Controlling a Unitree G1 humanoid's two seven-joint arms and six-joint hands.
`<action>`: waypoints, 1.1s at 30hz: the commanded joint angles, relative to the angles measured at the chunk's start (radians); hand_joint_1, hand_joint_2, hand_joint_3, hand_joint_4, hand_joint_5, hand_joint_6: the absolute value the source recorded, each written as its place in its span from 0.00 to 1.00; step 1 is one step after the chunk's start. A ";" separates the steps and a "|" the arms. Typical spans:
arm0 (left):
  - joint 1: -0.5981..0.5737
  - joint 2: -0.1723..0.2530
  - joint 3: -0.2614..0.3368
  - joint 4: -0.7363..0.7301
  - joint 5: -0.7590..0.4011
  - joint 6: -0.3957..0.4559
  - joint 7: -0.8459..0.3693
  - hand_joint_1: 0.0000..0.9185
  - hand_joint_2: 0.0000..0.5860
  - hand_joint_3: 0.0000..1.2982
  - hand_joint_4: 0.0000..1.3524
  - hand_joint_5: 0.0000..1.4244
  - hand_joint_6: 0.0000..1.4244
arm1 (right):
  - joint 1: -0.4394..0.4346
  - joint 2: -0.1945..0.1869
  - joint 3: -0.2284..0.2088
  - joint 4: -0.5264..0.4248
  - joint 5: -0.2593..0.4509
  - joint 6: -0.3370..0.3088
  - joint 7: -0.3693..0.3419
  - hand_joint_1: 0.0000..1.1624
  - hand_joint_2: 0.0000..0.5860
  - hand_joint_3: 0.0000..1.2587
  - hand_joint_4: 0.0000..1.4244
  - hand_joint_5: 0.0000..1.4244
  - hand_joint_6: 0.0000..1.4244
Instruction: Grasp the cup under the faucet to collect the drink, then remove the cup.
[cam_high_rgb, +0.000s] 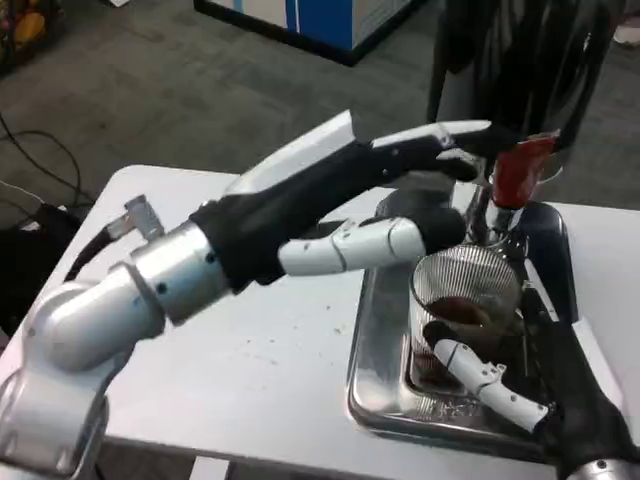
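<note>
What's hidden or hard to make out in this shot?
- Faucet spout above the cup: head view, the left hand covers it.
- Right hand: forearm cut off by the bottom edge.
- Whether drink is flowing: too blurred.
- Steel tray: far rim behind the left hand.

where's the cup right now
In the head view, lower right: the ribbed clear cup stands in the metal tray beneath the red-handled faucet, with the right hand open around it.

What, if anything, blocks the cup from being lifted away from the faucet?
The left hand reaches across just above the cup, by the red faucet handle. The right hand is open around the cup in the tray.
</note>
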 joint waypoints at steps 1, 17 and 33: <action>0.066 0.036 0.034 -0.060 -0.018 0.031 0.008 0.00 0.25 0.14 0.08 0.14 0.10 | -0.009 0.009 0.008 0.007 -0.009 0.016 -0.010 0.52 0.37 0.00 0.00 0.00 0.00; 0.277 0.095 0.125 -0.161 -0.025 0.070 0.043 0.00 0.23 0.14 0.09 0.15 0.11 | -0.016 0.040 0.032 0.037 -0.035 0.020 -0.043 0.52 0.38 0.00 0.00 0.00 0.00; 0.470 0.102 0.176 -0.187 -0.029 0.067 0.102 0.00 0.24 0.15 0.09 0.15 0.11 | -0.052 0.078 0.044 0.087 -0.056 0.037 -0.099 0.52 0.36 0.00 0.00 0.03 0.00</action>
